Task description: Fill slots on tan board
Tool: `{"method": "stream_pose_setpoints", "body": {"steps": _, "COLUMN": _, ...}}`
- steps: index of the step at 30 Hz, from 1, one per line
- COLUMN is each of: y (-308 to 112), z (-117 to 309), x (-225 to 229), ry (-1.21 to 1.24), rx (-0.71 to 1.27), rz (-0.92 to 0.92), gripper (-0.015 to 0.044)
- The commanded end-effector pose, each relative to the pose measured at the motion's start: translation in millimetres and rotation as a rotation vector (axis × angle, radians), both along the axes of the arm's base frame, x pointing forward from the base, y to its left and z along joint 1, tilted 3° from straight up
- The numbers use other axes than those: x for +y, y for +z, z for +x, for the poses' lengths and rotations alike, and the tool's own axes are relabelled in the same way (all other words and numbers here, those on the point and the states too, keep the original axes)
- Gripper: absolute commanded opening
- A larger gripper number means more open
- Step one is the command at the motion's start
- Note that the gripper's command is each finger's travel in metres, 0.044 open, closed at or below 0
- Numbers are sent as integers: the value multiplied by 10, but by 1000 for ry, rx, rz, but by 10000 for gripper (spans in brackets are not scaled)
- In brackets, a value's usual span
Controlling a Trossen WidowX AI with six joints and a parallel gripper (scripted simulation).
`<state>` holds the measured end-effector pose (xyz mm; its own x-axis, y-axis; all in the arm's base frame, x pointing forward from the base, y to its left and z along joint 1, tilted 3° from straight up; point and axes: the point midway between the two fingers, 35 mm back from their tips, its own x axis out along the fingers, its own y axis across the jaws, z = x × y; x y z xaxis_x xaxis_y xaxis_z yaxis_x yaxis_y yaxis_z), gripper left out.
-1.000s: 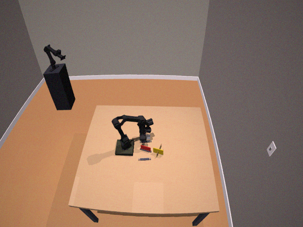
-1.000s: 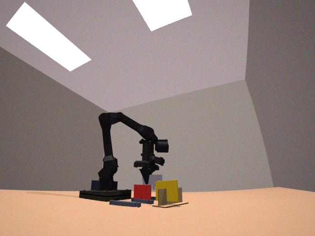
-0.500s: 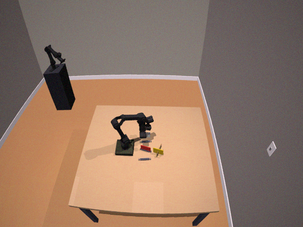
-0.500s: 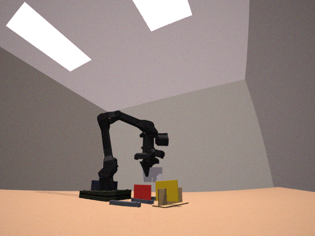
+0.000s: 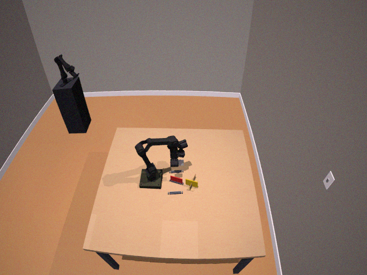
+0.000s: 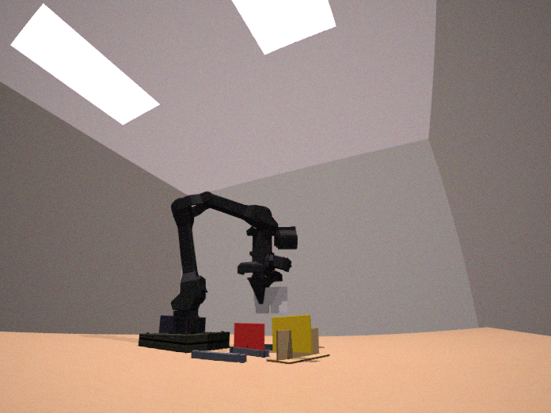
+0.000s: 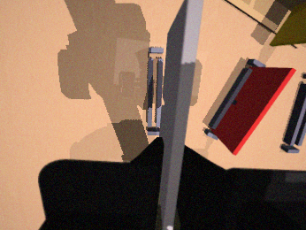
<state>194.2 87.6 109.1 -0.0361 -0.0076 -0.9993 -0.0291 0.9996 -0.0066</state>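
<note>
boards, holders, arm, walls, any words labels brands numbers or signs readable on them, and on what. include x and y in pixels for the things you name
None: no word, label, brand, number or sign can be read on the flat red board (image 5: pixel 176 179) (image 6: pixel 248 335) (image 7: pixel 258 103), the flat yellow board (image 5: pixel 191 182) (image 6: pixel 291 333) (image 7: pixel 292 28), the flat grey board (image 6: pixel 279 296) (image 7: pixel 179 88), the slim dark holders, the black jointed arm or the grey walls.
The small white wall plate (image 5: pixel 330 176) shows no readable text.
</note>
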Motion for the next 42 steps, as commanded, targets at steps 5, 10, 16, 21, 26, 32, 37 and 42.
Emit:
{"method": "stream_pose_setpoints", "body": {"steps": 5, "y": 24, "z": 196, "x": -63, "ry": -41, "rx": -10, "rz": -9, "gripper": 0}}
{"method": "stream_pose_setpoints", "body": {"steps": 10, "y": 32, "z": 307, "x": -114, "ry": -71, "rx": -13, "rz": -14, "gripper": 0}}
{"method": "stream_pose_setpoints", "body": {"steps": 16, "y": 41, "z": 429, "x": -174, "ry": -110, "rx": -13, "rz": -15, "gripper": 0}}
{"method": "stream_pose_setpoints", "body": {"steps": 21, "y": 46, "z": 531, "x": -229, "ry": -143, "rx": -13, "rz": -15, "gripper": 0}}
{"method": "stream_pose_setpoints", "body": {"steps": 26, "y": 47, "z": 631, "x": -291, "ry": -176, "rx": -13, "rz": -16, "gripper": 0}}
{"method": "stream_pose_setpoints", "body": {"steps": 32, "y": 46, "z": 749, "x": -373, "ry": -215, "rx": -13, "rz": -16, "gripper": 0}}
{"method": "stream_pose_setpoints", "body": {"steps": 37, "y": 42, "z": 846, "x": -447, "ry": -248, "rx": -13, "rz": -17, "gripper": 0}}
{"method": "stream_pose_setpoints", "body": {"steps": 42, "y": 29, "z": 940, "x": -527, "ry": -285, "rx": -14, "rz": -16, "gripper": 0}}
